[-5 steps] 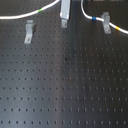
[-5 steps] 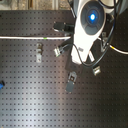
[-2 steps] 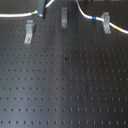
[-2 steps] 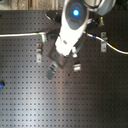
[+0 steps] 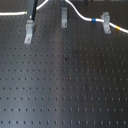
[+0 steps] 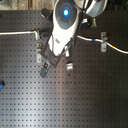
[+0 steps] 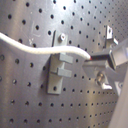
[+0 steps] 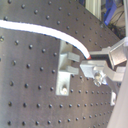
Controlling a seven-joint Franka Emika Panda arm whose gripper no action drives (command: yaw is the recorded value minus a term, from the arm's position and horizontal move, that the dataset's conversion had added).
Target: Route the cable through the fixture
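The white cable (image 5: 80,13) runs from the first exterior view's left edge, past a green band (image 5: 26,12), arcs over the middle clip (image 5: 64,17), and passes a blue band (image 5: 93,20) at the right clip (image 5: 106,21). My gripper (image 5: 31,19) stands near the middle clip. In both wrist views the gripper (image 7: 93,59) is shut on the cable (image 7: 30,46), which crosses the top of a grey clip (image 7: 59,72). It shows the same way in the second wrist view (image 8: 50,31). In the second exterior view the arm (image 6: 62,25) hides the grip.
The dark perforated board (image 5: 65,85) stretches toward the near side of the first exterior view. A small blue object (image 6: 1,85) sits at the second exterior view's left edge. A yellow band (image 5: 116,29) marks the cable beyond the right clip.
The arm has moved toward the left in both exterior views, from right of the middle clip to near the middle clip, carrying the cable with it.
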